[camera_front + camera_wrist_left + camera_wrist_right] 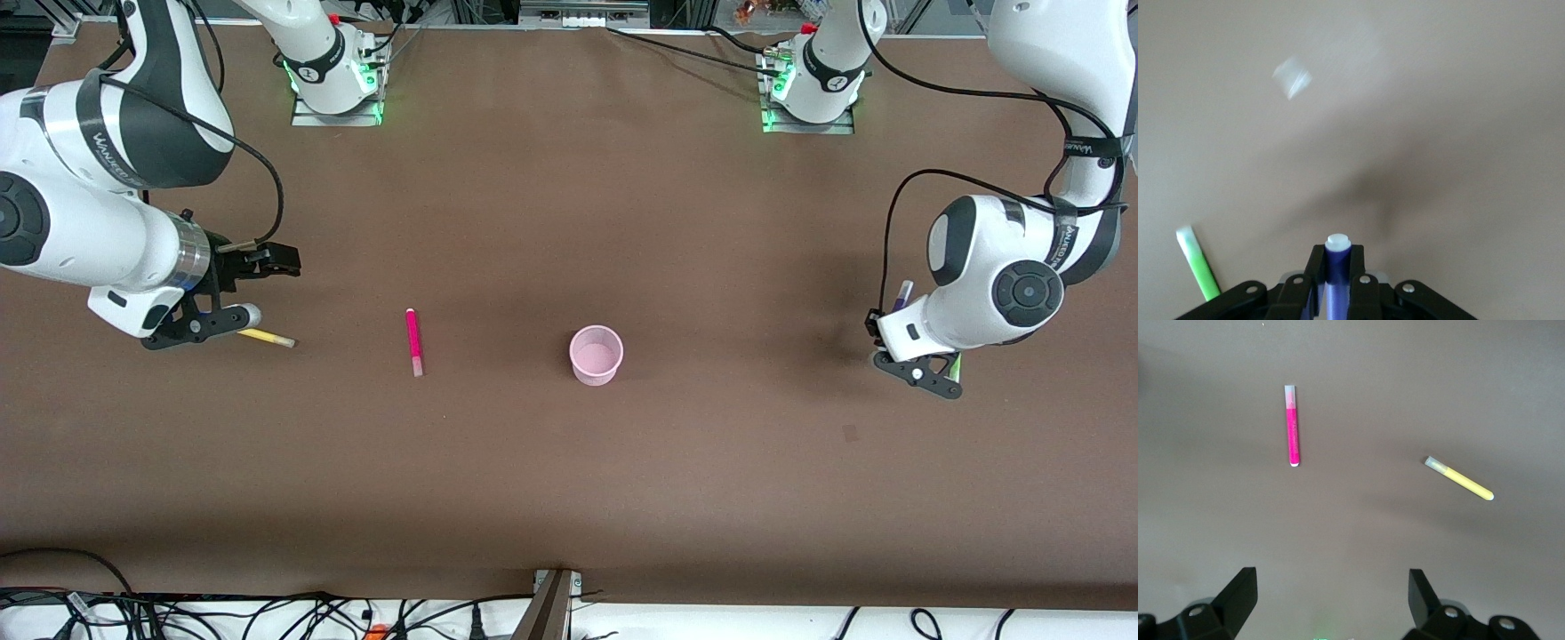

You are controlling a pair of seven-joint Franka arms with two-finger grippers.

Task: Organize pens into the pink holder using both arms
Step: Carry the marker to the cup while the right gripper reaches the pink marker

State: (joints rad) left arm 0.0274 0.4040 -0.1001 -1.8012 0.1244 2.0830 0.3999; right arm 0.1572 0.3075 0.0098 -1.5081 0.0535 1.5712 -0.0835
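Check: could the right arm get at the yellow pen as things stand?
Probably yes. The right gripper is open and holds nothing, hanging above the table beside the yellow pen, which lies flat and alone; the pink pen lies well apart from it.

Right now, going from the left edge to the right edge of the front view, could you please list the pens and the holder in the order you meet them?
Yellow pen → pink pen → holder → purple pen → green pen.
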